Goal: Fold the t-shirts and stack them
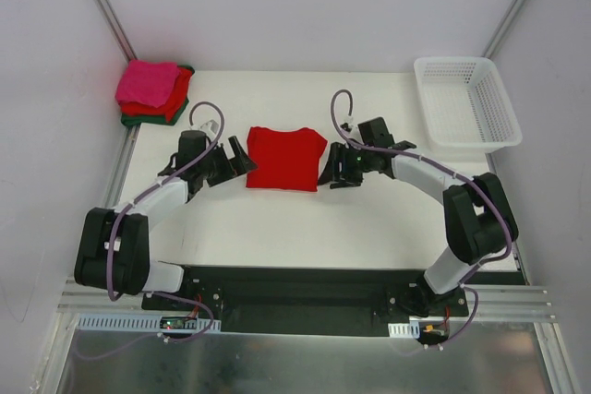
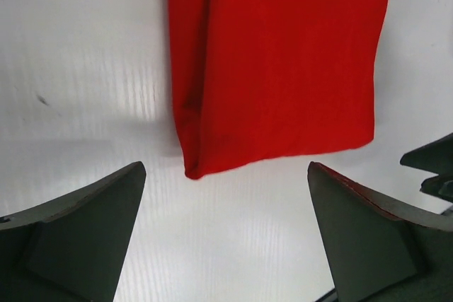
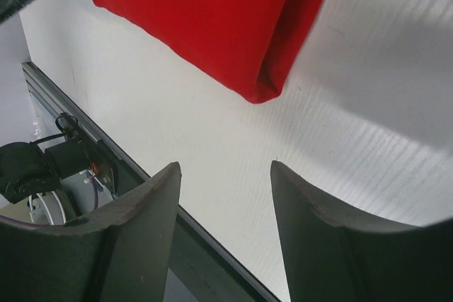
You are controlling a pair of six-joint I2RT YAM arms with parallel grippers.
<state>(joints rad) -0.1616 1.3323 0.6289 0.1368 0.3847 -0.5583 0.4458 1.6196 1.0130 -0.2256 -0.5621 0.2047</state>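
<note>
The bright red t-shirt [image 1: 284, 160] lies folded mid-table, shoulders toward the far edge and wider span running left to right. The left gripper [image 1: 240, 161] and right gripper [image 1: 330, 171] flank it, jaws apart and empty. A stack of folded shirts [image 1: 152, 89] sits far left, a white basket [image 1: 452, 62] far right.

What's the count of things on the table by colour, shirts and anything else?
Red: 2 (centre shirt, red shirt in the stack)
Pink: 1 (pink shirt, top of the stack)
Green: 1 (green shirt, bottom of the stack)
White: 1 (basket)
Total: 5
</note>
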